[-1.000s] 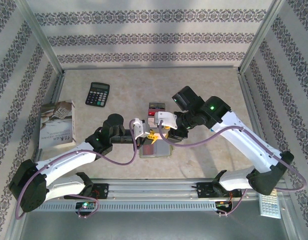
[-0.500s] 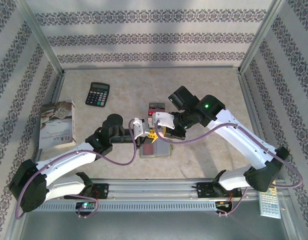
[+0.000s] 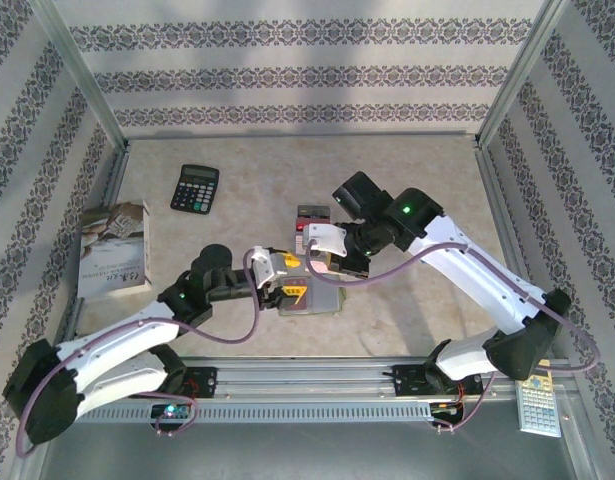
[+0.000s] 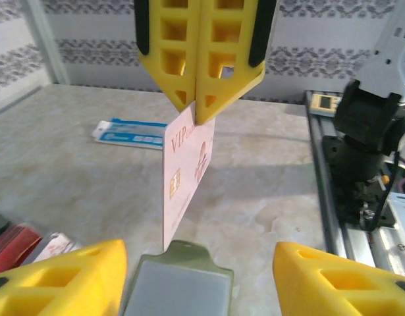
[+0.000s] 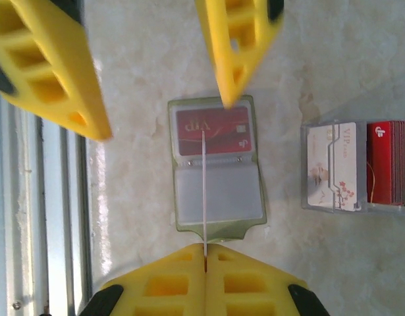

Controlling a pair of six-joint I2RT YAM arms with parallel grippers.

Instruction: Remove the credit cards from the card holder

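One card holder (image 5: 232, 194), one black calculator (image 3: 195, 187)

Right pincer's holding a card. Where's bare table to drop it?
Bare: far-right corner of the table, beyond the right arm; also the strip between calculator and clear tray. Crowded: centre, where left pincer and right pincer, with its pink card, meet over the card holder, tray just behind.

The holder (image 5: 222, 197) is olive-green with pale grey clear lining. The red card (image 5: 212, 131) at its nine o'clock has pale lettering. The pink card (image 4: 188, 171) has brownish print. The fingers (image 4: 209, 52) are yellow, the calculator (image 3: 195, 187) black, the packet (image 4: 133, 133) blue and white, the table (image 3: 407, 170) beige marble. The walls (image 3: 307, 80) are white with grey floral stripes.
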